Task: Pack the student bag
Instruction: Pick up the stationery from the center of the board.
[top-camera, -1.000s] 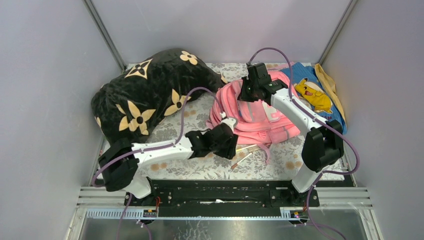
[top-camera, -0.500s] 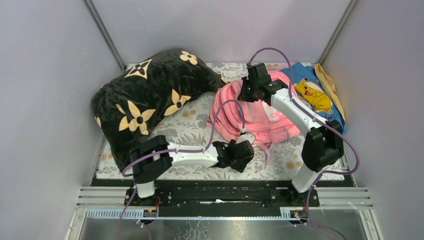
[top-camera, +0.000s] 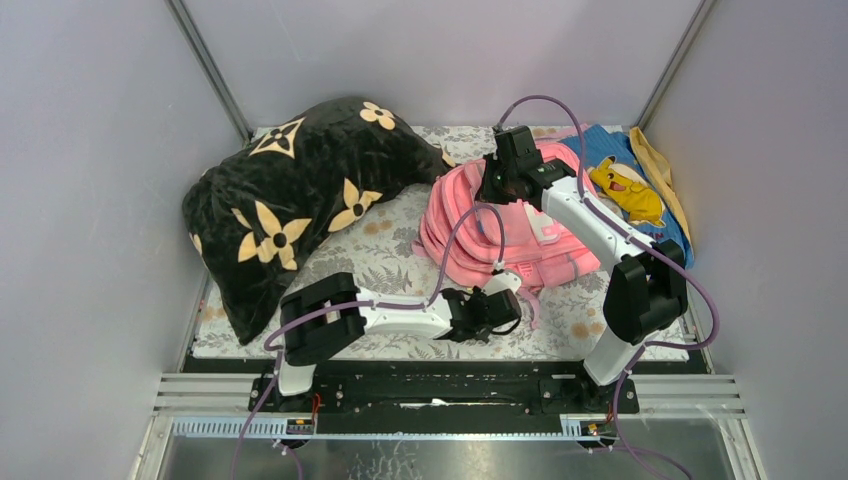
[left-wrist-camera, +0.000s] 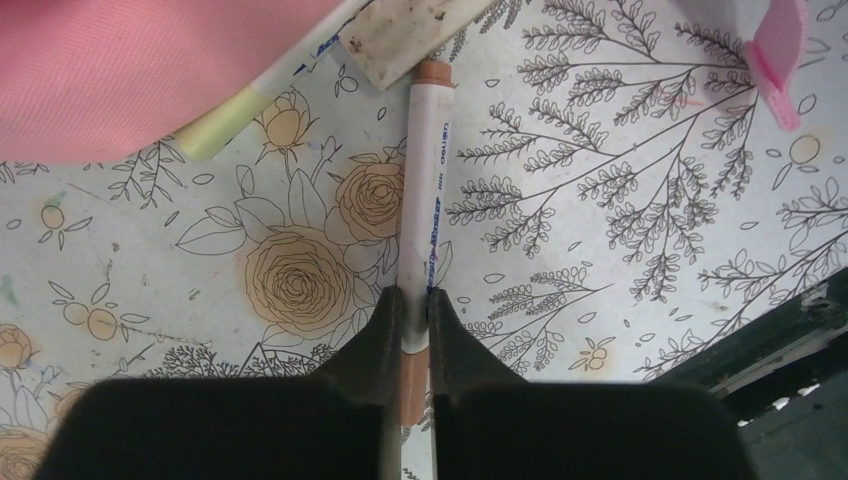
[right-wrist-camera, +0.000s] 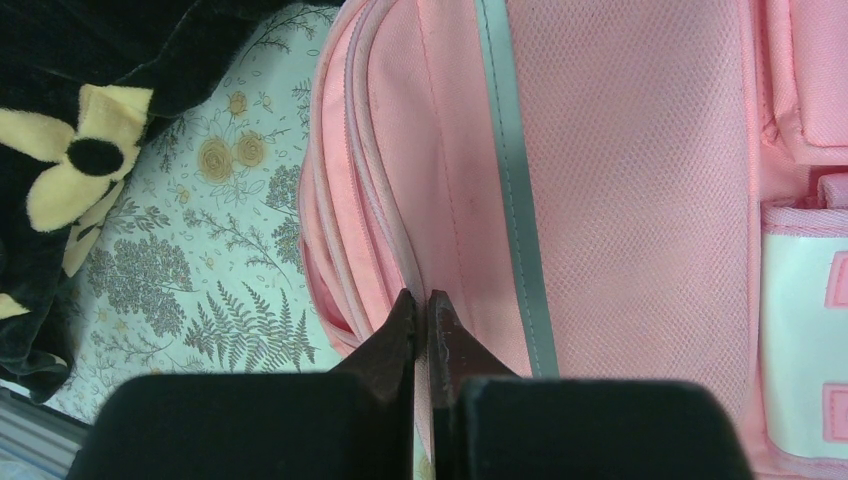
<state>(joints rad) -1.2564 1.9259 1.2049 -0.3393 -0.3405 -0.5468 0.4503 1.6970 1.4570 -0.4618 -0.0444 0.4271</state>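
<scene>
The student bag (top-camera: 520, 250) lies on the table (top-camera: 390, 250), with the black pillow (top-camera: 300, 190) just left of it. At the bag's near edge the left claw (left-wrist-camera: 413, 300) is closing on a white marker (left-wrist-camera: 425, 190). The right claw (right-wrist-camera: 421, 305) is pinched shut at the bag's far-end zip seam.

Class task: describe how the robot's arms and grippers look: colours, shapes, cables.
The left arm and right arm have white tubular links, bulky black joint housings and a purple cable each. The left gripper and right gripper are black, with two tapering wedge fingers.
</scene>
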